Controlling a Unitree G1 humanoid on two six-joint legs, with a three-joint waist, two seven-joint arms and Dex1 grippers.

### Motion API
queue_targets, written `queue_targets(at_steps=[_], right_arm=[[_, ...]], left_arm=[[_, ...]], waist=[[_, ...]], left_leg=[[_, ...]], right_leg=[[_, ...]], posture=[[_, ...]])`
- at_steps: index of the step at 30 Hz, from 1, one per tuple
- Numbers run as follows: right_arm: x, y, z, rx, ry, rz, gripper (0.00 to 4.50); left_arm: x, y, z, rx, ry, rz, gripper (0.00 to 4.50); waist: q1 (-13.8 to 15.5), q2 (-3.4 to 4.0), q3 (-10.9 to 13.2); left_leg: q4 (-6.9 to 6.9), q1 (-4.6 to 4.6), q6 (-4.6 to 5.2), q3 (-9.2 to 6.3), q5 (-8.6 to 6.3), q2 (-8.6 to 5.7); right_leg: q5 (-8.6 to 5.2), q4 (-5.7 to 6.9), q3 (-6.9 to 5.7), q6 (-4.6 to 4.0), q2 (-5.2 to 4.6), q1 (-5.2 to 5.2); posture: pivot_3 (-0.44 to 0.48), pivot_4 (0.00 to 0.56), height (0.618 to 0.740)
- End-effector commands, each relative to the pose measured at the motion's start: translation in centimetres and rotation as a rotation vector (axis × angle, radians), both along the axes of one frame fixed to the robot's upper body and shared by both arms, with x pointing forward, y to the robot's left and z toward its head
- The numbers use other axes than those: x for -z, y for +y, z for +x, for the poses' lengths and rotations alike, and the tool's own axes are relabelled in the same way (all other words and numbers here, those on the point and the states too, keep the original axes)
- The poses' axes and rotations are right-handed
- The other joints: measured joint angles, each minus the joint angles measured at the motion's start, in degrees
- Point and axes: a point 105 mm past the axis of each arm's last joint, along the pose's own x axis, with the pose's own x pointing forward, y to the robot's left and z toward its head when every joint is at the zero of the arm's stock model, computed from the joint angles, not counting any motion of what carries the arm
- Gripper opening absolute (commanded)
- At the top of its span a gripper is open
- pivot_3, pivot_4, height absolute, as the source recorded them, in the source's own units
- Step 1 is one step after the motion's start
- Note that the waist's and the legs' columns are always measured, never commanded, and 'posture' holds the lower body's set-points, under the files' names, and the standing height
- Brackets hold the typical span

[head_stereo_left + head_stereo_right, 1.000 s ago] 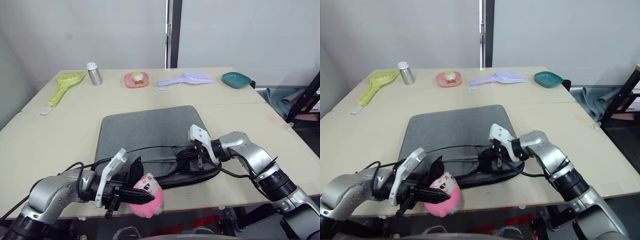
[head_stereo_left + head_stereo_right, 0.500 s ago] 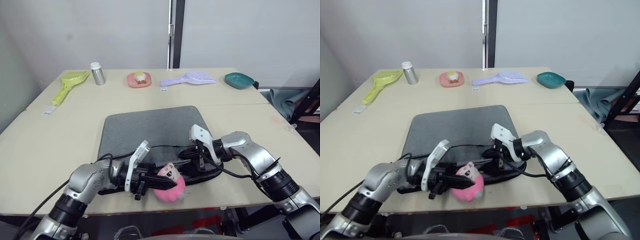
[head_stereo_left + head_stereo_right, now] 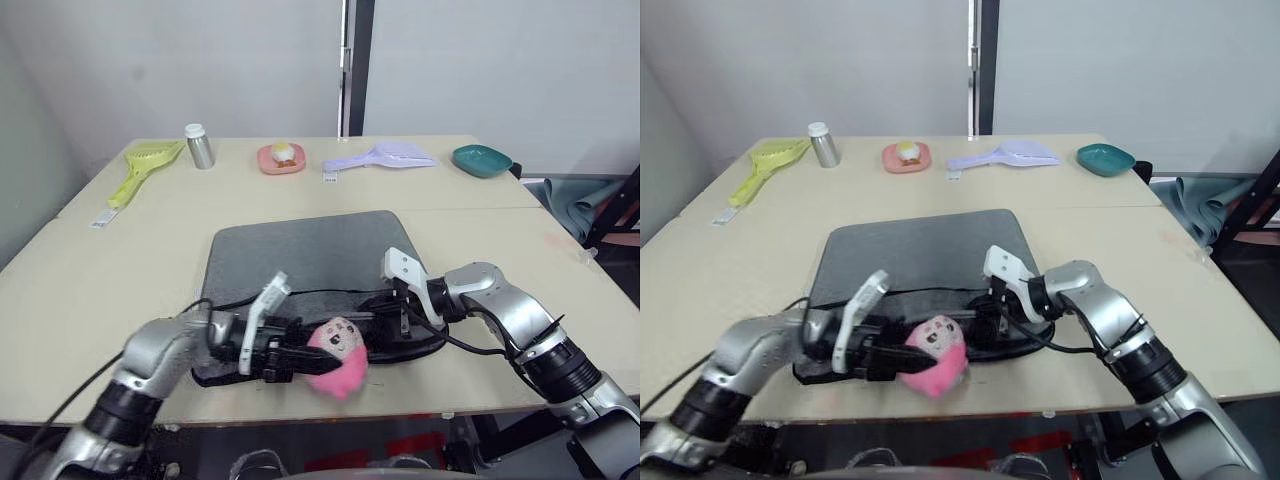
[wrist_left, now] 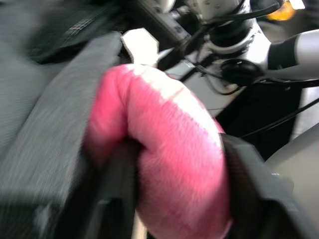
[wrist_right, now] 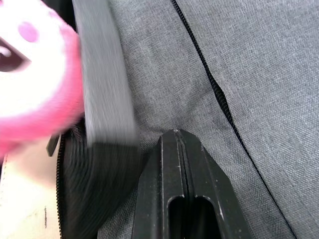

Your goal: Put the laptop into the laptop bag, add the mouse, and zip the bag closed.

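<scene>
Left eye view has the grey laptop bag [image 3: 300, 265] lying flat in the middle of the tan table [image 3: 90, 300], its near edge by the table's front. The left gripper [image 3: 305, 362] sits at that near edge, its two black fingers opening around a pink plush toy [image 3: 337, 357] with a small face; the toy rests against the bag's front rim. In the left wrist view the toy [image 4: 169, 169] bulges between the fingers [image 4: 249, 174], with grey fabric alongside it. The right gripper [image 3: 385, 320] lies low over the bag's near right corner, and in the right wrist view its fingers [image 5: 174, 174] are pressed together with their tips on the grey fabric beside the black zipper line [image 5: 209, 74]; whether they pinch anything I cannot tell. Along the far side of the table stand a yellow-green scoop [image 3: 140, 165], a metal bottle [image 3: 198, 147], a pink dish [image 3: 279, 158], a lilac scoop [image 3: 385, 156] and a teal bowl [image 3: 481, 160]
</scene>
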Motion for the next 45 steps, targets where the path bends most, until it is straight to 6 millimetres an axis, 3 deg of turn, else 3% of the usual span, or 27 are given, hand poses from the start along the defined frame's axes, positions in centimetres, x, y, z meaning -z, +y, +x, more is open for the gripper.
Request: queue_targets(at_steps=[1, 5, 10, 14, 20, 24, 29, 33, 36, 40, 45], right_arm=[[5.9, -2.8, -1.4, 0.103, 0.191, -0.188, 0.0], [5.8, -2.8, -1.1, 0.099, 0.185, -0.185, 0.0], [5.7, -2.9, -0.7, 0.098, 0.179, -0.184, 0.0], [5.3, -3.1, -0.2, 0.103, 0.167, -0.176, 0.0], [2.6, -3.1, 0.6, 0.112, 0.131, -0.069, 0.0], [0.4, -2.9, 0.6, 0.106, 0.11, 0.015, 0.0], [-3.8, -3.0, -0.1, 0.093, 0.044, 0.132, 0.0], [-7.1, -4.4, -0.9, 0.127, -0.045, 0.16, 0.0], [-8.9, -5.7, -1.4, 0.171, -0.097, 0.167, 0.0], [-11.9, -7.9, -2.6, 0.251, -0.192, 0.166, 0.0], [-13.1, -7.8, -5.4, 0.243, -0.201, 0.139, 0.0]], left_arm=[[-1.2, 0.6, -0.4, 0.0, -0.081, 0.014, 4.36], [-3.8, 5.5, -1.5, -0.055, -0.087, 0.053, 4.43], [-6.2, 8.9, -2.2, -0.064, -0.17, 0.111, 4.43], [-10.8, 11.8, -0.8, -0.13, -0.361, 0.099, 4.43], [-13.9, 12.7, 0.3, -0.169, -0.565, 0.088, 4.43], [-14.6, 12.1, 0.9, -0.166, -0.632, 0.087, 4.43], [-13.9, 10.6, 1.6, -0.152, -0.695, 0.081, 4.43], [-12.8, 10.0, 2.0, -0.146, -0.682, 0.08, 4.43], [-12.1, 9.3, 2.3, -0.124, -0.701, 0.078, 3.63], [-9.8, 7.7, 2.5, -0.045, -0.739, 0.071, 2.18], [-6.8, 6.7, 2.3, 0.073, -0.754, 0.09, 0.39]], waist=[[-0.18, 0.06, 0.04], [-0.71, 0.01, 0.24], [-0.66, 0.0, 0.3], [-0.57, -0.07, 0.39], [-0.3, -0.13, 0.54], [0.02, -0.2, 1.0], [0.85, 0.0, 1.48], [1.51, -0.01, 1.95], [1.65, 0.02, 1.97], [2.26, 0.04, 1.99], [2.7, 0.08, 2.02]], left_leg=[[-0.01, -0.02, 0.0, 0.02, 0.0, 0.0], [-0.03, -0.04, -0.01, 0.02, -0.01, 0.05], [-0.06, -0.03, -0.01, 0.03, -0.02, 0.03], [-0.06, -0.04, -0.01, -0.01, -0.02, 0.07], [-0.06, 0.0, -0.01, 0.12, -0.02, 0.02], [-0.06, -0.11, -0.02, 0.13, -0.01, 0.06], [0.08, -0.97, 0.02, 0.06, 0.02, 0.05], [0.27, -1.4, 0.01, 0.0, 0.03, 0.09], [0.81, -1.78, 0.05, -0.06, 0.23, 0.4], [1.01, -1.76, -0.12, -0.08, 0.1, 0.58], [1.39, -1.73, 0.13, -0.11, -0.05, 0.7]], right_leg=[[0.0, -0.1, 0.0, 0.0, 0.0, -0.01], [0.0, -0.11, -0.01, 0.0, 0.05, -0.1], [-0.03, -0.18, 0.01, 0.05, 0.03, -0.13], [-0.38, -0.13, 0.0, 0.62, 0.07, -0.21], [0.01, -0.08, 0.07, -0.02, 0.01, -0.19], [0.05, -0.06, 0.02, -0.08, 0.04, -0.28], [0.13, -0.04, -0.09, -0.15, 0.03, -0.86], [0.19, 0.23, -0.13, -0.09, 0.1, -1.32], [0.44, 0.41, -0.15, 0.35, 0.37, -1.53], [0.38, 0.63, -0.14, 0.24, 0.51, -1.54], [0.19, 1.02, -0.08, -0.08, 0.6, -1.53]], posture=[[0.0, 0.15, 0.74], [0.0, 0.15, 0.74], [0.0, 0.15, 0.74], [0.0, 0.15, 0.74], [0.0, 0.15, 0.74], [0.0, 0.15, 0.74], [0.0, 0.15, 0.74], [0.0, 0.15, 0.74], [0.0, 0.15, 0.74], [0.0, 0.15, 0.74], [0.0, 0.15, 0.74]])
